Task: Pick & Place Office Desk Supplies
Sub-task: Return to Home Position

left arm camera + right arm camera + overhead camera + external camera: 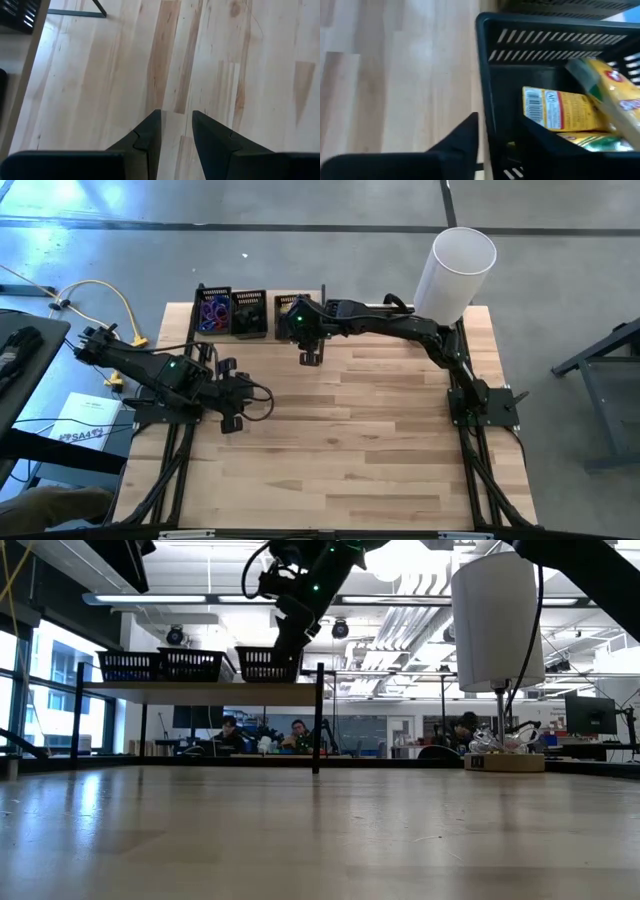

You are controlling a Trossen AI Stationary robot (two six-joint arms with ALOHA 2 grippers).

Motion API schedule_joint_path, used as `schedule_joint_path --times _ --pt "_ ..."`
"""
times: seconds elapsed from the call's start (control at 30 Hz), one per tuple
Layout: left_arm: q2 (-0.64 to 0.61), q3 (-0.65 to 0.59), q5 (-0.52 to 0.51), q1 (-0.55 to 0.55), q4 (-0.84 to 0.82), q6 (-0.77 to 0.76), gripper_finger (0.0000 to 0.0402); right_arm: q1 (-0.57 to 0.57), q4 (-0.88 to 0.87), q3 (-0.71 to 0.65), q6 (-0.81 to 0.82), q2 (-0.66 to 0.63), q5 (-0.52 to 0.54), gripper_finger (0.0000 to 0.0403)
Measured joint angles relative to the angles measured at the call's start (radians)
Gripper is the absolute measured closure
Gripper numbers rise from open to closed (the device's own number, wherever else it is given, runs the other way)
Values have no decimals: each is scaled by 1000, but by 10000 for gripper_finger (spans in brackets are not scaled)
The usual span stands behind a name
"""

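- Wooden table [320, 840] lies nearest the low camera. No loose supplies are seen on its boards in any view.
- Left gripper [176, 114] hangs over the boards left of centre, short of the shelf. Its jaws stand a narrow slit apart with nothing between them. Judged to be the waiting arm.
- Right gripper [499, 120] is at the far edge, astride the near wall of the right bin [545, 25], with one jaw outside and one inside beside the contents. A gap shows on the inner side, so it is judged released rather than clamped. That stance suits carrying a bin by its wall. The next move is judged to be a straight lift clear, taking care not to drag the wall along.
- Shelf [200, 690] is raised on thin legs along the far edge, left of centre. It carries three black mesh bins side by side, which keeps the stock off the work surface.
- Left bin [214, 289] holds purple and blue loops [212, 312] in a tangle.
- Middle bin [250, 295] has dark contents that cannot be identified.
- The right bin holds yellow packets [555, 107], one lying flat with its barcode up and another leaning across it.
- Tall white cylinder [455, 275] stands at the far right corner, well apart from the shelf.
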Motion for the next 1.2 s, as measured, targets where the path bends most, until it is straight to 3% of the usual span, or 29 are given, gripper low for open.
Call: schedule_joint_path --times 0.17,0.33,0.6,0.73,0.93,1.07,1.2 --pt "-1 0 0 0 1 0 299 15 6 0 10 -10 89 235" --pt "-18 0 -12 1 6 -7 299 50 -8 0 18 -49 129 193" --pt "-33 0 -52 60 13 59 299 167 -67 1 24 -203 273 181" --pt "-34 16 -64 102 14 134 299 234 -177 1 89 -295 317 183" --pt "-69 126 -142 153 16 297 315 290 -414 1 267 -408 324 229" --pt "-104 161 -169 224 31 412 346 299 -580 1 383 -487 257 308" --pt "-168 161 -170 300 29 533 389 286 -688 0 442 -570 121 390"
